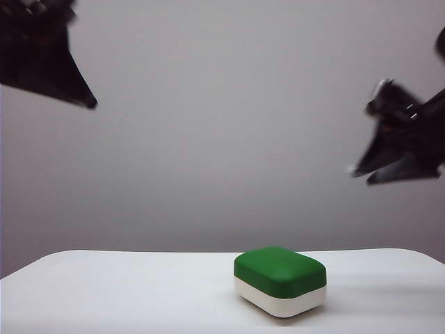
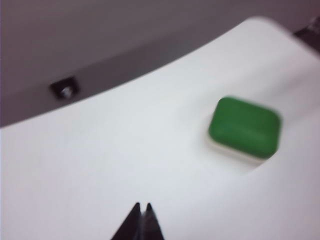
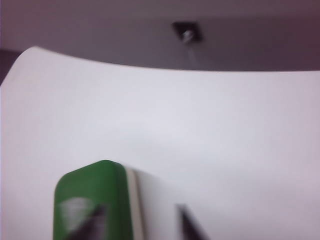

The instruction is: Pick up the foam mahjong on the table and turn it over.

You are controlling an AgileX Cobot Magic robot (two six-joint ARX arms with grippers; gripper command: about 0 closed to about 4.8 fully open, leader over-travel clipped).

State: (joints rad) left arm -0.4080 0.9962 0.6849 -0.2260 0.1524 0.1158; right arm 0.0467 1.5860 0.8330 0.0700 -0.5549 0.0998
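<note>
**Foam mahjong sits green side up as two grippers hang above the table**

The foam mahjong (image 1: 280,280) rests flat on the white table (image 1: 125,292), right of centre in the exterior view, its dark green half on top and its white half against the tabletop. Nothing touches it. The left gripper (image 2: 141,206) hangs high at the upper left of that view, well apart from the block; its wrist camera shows the two black fingertips pressed together, the block lying off to one side. The right gripper (image 3: 141,215) hangs high on the right, blurred. Its wrist camera shows its fingertips (image 3: 187,220) spread apart above the block's edge, holding nothing. A small dark fitting (image 3: 187,32) shows beyond the table's far edge.
</note>
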